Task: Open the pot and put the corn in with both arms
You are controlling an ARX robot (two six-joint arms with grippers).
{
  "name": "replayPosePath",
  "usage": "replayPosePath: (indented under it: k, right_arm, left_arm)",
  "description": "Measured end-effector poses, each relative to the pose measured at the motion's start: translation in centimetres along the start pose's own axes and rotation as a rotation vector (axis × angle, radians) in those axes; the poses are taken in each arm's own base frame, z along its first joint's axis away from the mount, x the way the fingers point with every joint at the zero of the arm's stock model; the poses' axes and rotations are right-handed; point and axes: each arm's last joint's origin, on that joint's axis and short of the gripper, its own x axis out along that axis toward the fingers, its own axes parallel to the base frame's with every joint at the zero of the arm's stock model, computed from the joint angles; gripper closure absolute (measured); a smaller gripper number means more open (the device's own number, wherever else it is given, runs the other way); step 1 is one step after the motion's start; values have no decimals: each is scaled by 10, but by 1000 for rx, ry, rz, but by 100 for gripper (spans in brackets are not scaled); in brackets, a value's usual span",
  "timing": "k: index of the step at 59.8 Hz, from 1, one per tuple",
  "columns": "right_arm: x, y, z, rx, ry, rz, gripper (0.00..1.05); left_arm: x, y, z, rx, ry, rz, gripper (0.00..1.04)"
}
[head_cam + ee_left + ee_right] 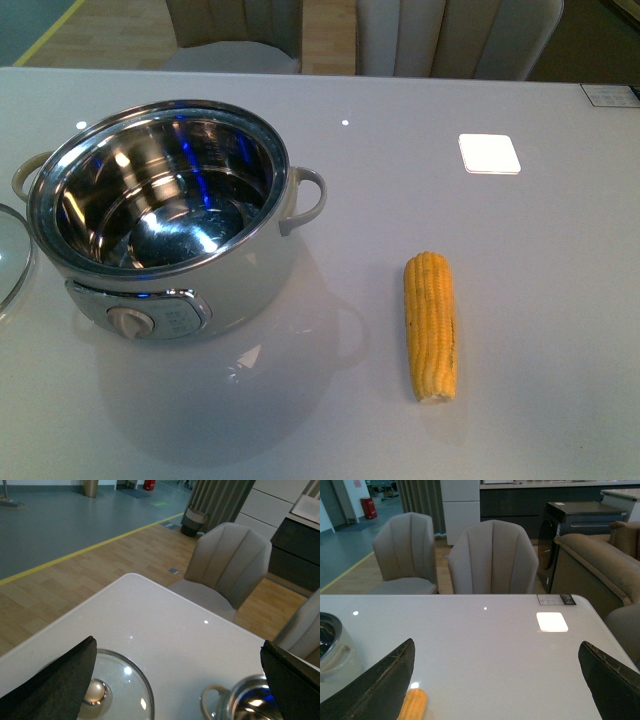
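Note:
The cream-white pot (170, 215) stands uncovered on the left of the white table, its shiny steel inside empty, dial panel facing me. Its glass lid (12, 255) lies flat on the table just left of it. The yellow corn (431, 325) lies lengthwise on the table to the pot's right. Neither arm shows in the front view. In the left wrist view my left gripper (180, 680) is open and empty, above the lid (117, 690) and the pot's handle (215, 702). In the right wrist view my right gripper (497, 680) is open and empty, with the corn's tip (412, 704) by one finger.
A white square patch (489, 153) shows on the table at the back right. Beige chairs (455, 35) stand behind the far table edge. A small label (610, 95) lies at the far right corner.

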Motion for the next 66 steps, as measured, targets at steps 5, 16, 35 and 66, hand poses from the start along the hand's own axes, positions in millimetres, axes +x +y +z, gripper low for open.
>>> replayPosePath:
  k: [5,16,35,66]
  right_arm:
    - [0,0,0,0,0,0,9]
    - [0,0,0,0,0,0,9]
    - [0,0,0,0,0,0,9]
    - [0,0,0,0,-1,-1,9]
  left_arm:
    - [-18,-4,-2,-8,13,-5,7]
    - [-51,-5,-2,-15,15,0,7]
    - [-85,-11,-20,-12,82,-12,7]
    - [-98,-30,-14,248,-32,-291,48]
